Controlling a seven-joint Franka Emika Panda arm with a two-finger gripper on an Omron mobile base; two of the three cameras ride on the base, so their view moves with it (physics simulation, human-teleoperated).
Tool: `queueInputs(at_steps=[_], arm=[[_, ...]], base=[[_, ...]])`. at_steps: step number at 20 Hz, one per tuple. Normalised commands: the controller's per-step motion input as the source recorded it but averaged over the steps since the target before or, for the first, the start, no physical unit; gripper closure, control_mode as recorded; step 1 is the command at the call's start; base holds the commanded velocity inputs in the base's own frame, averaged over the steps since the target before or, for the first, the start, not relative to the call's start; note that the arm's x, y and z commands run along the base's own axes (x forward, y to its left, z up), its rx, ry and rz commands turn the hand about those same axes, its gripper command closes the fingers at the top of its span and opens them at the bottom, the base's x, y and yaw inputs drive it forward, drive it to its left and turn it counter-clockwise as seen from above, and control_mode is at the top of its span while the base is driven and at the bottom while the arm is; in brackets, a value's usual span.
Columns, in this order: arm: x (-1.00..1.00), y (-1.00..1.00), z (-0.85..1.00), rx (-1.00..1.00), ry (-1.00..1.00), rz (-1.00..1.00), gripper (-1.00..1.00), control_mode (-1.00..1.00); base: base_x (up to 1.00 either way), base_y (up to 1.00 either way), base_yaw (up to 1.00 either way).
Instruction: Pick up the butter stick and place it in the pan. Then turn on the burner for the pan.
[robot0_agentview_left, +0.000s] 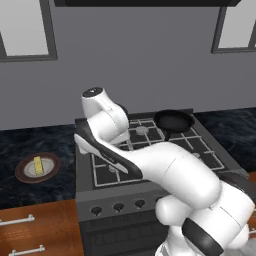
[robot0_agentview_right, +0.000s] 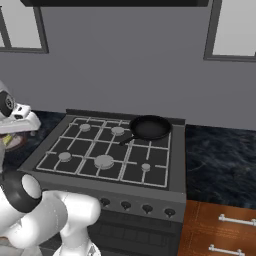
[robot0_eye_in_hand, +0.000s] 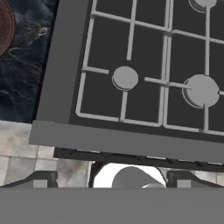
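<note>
Left of centre in the left base view, the butter stick (robot0_agentview_left: 38, 165) lies on a brown-rimmed plate (robot0_agentview_left: 26, 173) on the dark counter (robot0_agentview_left: 55, 145). Upper right of centre, the pan (robot0_agentview_left: 173, 120) sits on the stove (robot0_agentview_left: 150, 150). The gripper (robot0_eye_in_hand: 112, 179), at the hand view's bottom edge, has its fingers spread apart, holding nothing.

My arm (robot0_agentview_left: 165, 165) is built from smooth, rounded white shells – glossy, with no visible cables or screws. Dark joint bands separate the segments, and a black round cap closes the uppermost joint. My two finger tips (robot0_eye_in_hand: 39, 180) are small, dark grey, blocky pieces – one each side.
</note>
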Motion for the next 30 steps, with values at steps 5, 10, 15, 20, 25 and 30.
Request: queueInputs(at_steps=[5,10,15,20,25,30], arm=[[0.0,0.95,0.0,-0.05,0.03,0.0,-1.0,-1.0],[0.0,0.71,-0.06,0.0,0.0,-0.01,-1.0,-1.0],[0.01,0.61,-0.02,0.0,0.0,-0.02,-1.0,-1.0],[0.02,0.42,-0.21,0.02,0.0,-0.02,-1.0,-1.0],[0.08,0.11,-0.31,0.09,-0.02,-0.01,-1.0,-1.0],[0.28,0.0,-0.29,0.15,0.0,0.0,-1.0,-1.0]], base=[[0.0,0.0,0.0],[0.0,0.0,0.0],[0.0,0.0,0.0],[0.0,0.0,0.0],[0.0,0.0,0.0],[0.0,0.0,0.0]])
